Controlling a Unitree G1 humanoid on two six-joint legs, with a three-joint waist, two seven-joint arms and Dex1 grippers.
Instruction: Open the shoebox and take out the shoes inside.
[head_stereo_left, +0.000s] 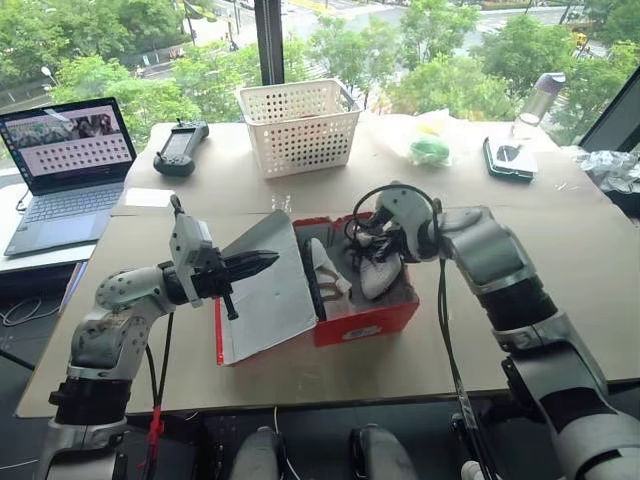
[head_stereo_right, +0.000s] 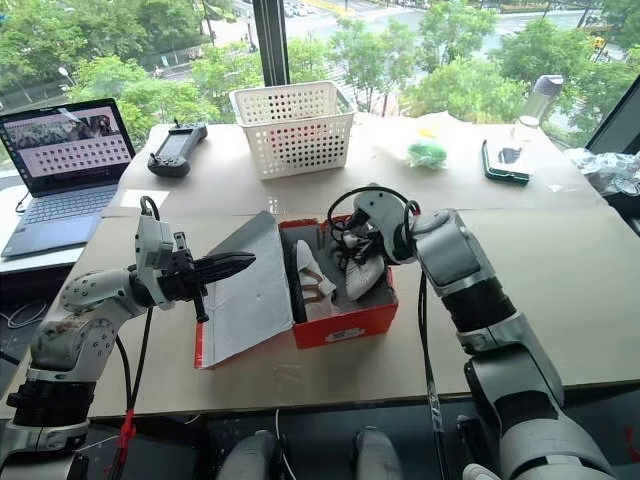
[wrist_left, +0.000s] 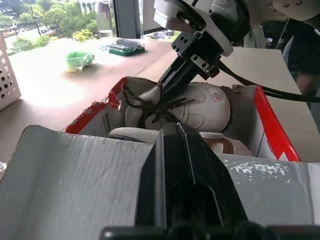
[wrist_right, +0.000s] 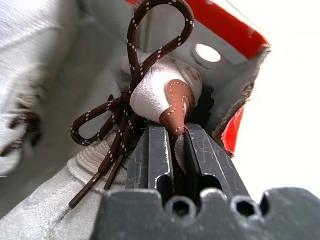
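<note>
Right pincer (wrist_right: 177, 145) clamped on one shoe's (head_stereo_left: 383, 270) tongue inside open shoebox (head_stereo_left: 365, 320); left pincer (head_stereo_left: 262, 262) closed, empty, against lid.

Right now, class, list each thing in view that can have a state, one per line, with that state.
shoebox: open, lid folded out.
left gripper: shut, against the lid.
right gripper: shut on a shoe's tab.
gripped shoe: tilted, partly raised.
other shoe: in the box.
laptop: open, screen lit.
basket: upright.
</note>
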